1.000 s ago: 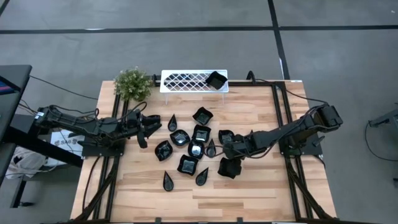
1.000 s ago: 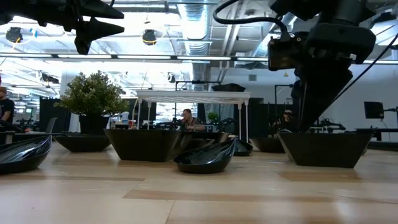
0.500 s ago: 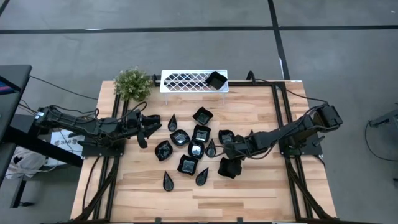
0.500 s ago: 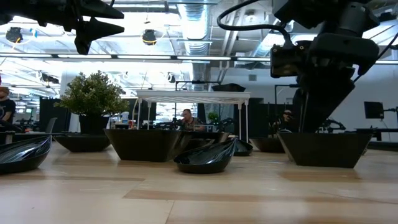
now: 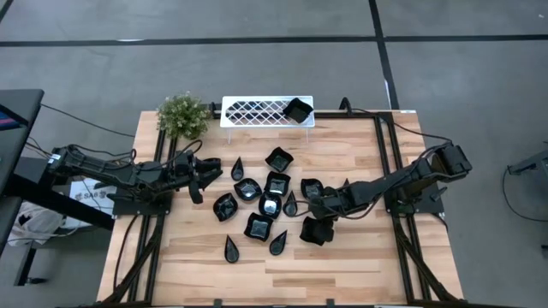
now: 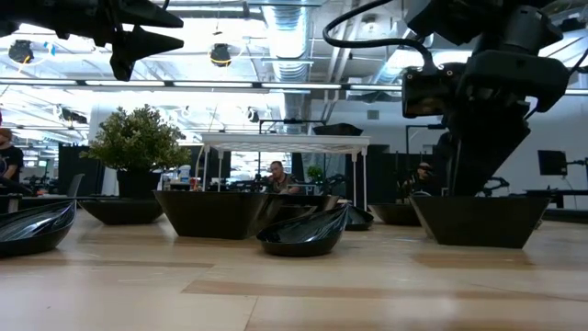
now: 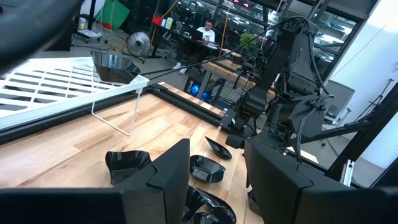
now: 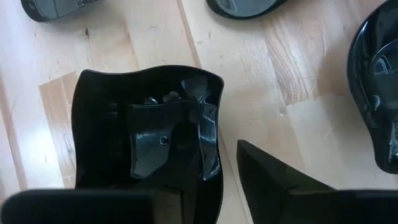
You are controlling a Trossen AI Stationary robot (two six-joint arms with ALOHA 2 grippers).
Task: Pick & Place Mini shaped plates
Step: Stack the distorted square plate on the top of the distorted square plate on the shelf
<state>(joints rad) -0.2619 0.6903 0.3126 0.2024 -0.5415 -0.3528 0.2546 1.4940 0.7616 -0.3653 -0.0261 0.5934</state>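
Note:
Several glossy black mini plates [image 5: 267, 198] sit clustered on the middle of the wooden table, and one more [image 5: 297, 109] lies on the right end of the white lattice tray [image 5: 257, 112]. My right gripper [image 5: 318, 217] is open, low over a wavy-edged square plate [image 5: 314, 230] that rests flat on the wood. In the right wrist view one finger of my right gripper [image 8: 208, 199] stands inside that plate [image 8: 143, 130] and the other outside its wall. My left gripper [image 5: 205, 174] hangs open above the table, left of the cluster.
A small green potted plant [image 5: 182, 115] stands at the far left corner beside the tray. Teardrop plates [image 5: 231, 249] lie toward the near edge. Bare wood stretches along the near edge and the table's right side. People sit in the room behind the table [image 6: 276, 175].
My right gripper has sunk a little toward the wavy square plate, which has stayed flat on the table.

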